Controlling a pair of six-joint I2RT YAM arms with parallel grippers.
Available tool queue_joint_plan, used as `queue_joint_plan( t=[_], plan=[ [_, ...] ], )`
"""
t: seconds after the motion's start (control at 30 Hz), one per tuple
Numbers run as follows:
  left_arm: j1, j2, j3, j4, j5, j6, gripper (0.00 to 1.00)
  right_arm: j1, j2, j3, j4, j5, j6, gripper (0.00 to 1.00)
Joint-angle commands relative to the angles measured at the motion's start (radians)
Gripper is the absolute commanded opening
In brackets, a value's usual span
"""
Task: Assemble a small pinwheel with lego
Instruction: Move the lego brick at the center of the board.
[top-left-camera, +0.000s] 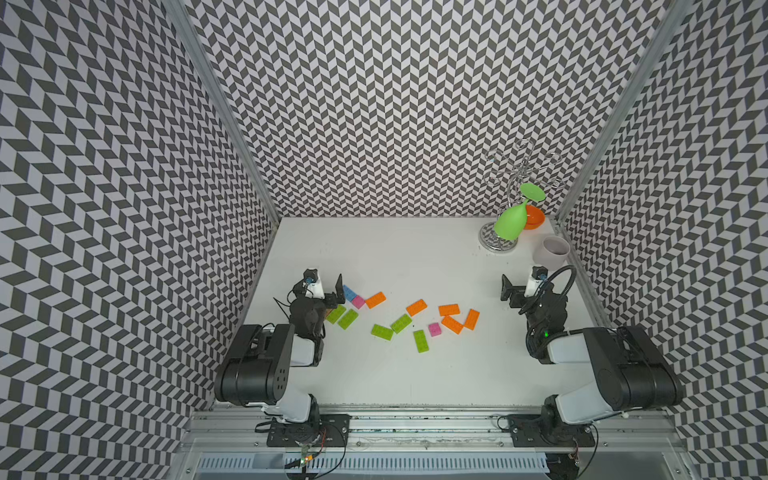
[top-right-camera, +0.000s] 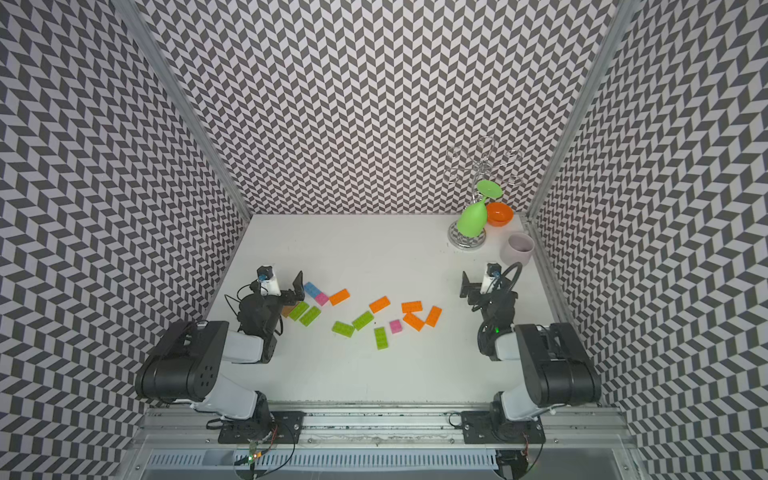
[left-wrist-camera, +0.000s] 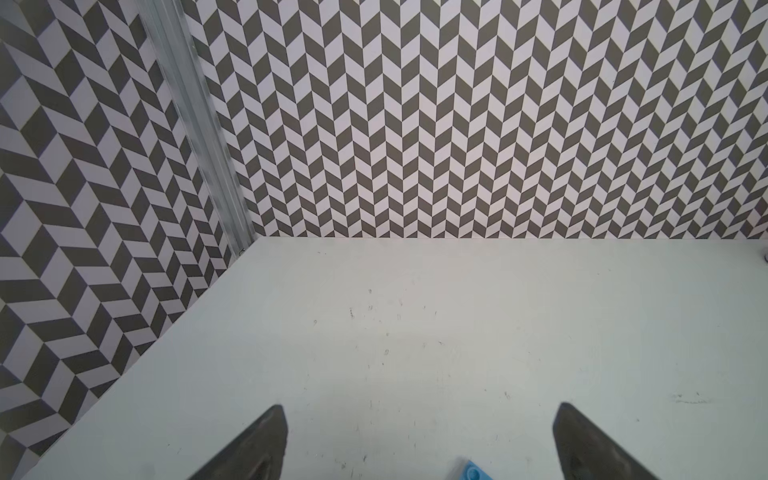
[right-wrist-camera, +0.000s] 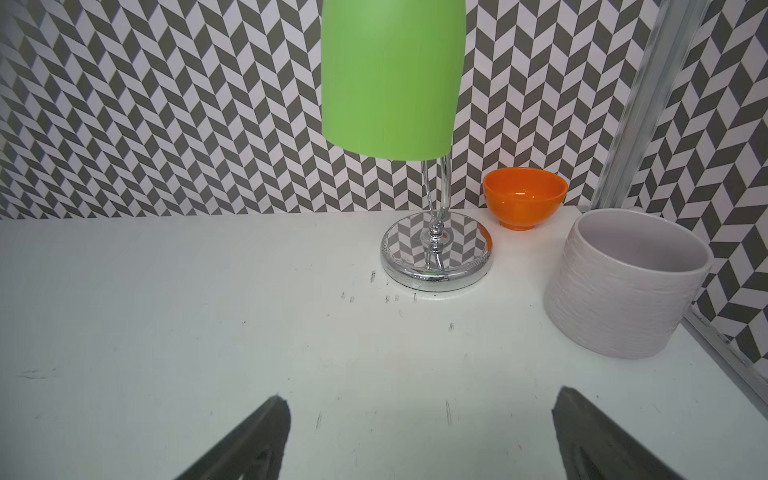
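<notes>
Plainly, nothing is joined yet: start of the task. Worktop (top-left-camera: 415, 257) carries loose lego bricks (top-left-camera: 401, 323), lying flat and scattered between the arms. Left pincer (left-wrist-camera: 419, 419) and right pincer (right-wrist-camera: 419, 407) are wide open and empty. Next move, likely: grasp one oblong. Green and orange oblongs; blue brick (top-left-camera: 348, 292) just beside left pincer; small pink squares (top-left-camera: 434, 329).

The scuffed white table (top-left-camera: 415, 257) before me carries loose lego (top-left-camera: 382, 332) lying flat across its middle, lime green, orange, pink and one blue brick (top-left-camera: 348, 292), with a chrome stand (right-wrist-camera: 436, 268), an orange bowl (right-wrist-camera: 524, 199) and a pale ribbed pot (right-wrist-camera: 623, 299) in its far right corner.
</notes>
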Motion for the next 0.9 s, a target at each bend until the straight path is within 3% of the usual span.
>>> queue_joint_plan(
  t=[0.0,0.4,0.53,0.63,0.7,0.8,0.87],
  plan=[
    [0.000,0.004,0.007,0.022,0.003,0.006,0.99,-0.002,0.008,0.016,0.069,0.002,-0.011,0.99],
    [-0.003,-0.003,-0.003,0.036,-0.002,0.009,0.99,-0.003,0.003,0.009,0.083,0.002,-0.007,0.99],
    [-0.060,-0.094,-0.067,0.079,-0.096,0.048,0.99,0.000,-0.101,-0.009,0.031,0.027,0.002,0.99],
    [-0.185,-0.265,-0.019,-0.167,-0.325,0.088,0.99,0.010,-0.236,0.010,-0.102,0.072,0.018,0.99],
    [-0.257,-0.358,0.040,-0.309,-0.451,0.086,0.99,0.016,-0.324,0.029,-0.185,0.149,0.117,0.99],
    [-0.361,-0.438,0.133,-0.508,-0.683,-0.120,0.99,0.017,-0.423,0.062,-0.287,0.144,0.235,0.99],
    [-0.396,-0.455,0.244,-0.777,-0.714,-0.326,0.99,0.018,-0.470,0.085,-0.373,0.153,0.369,0.99]
  ],
)
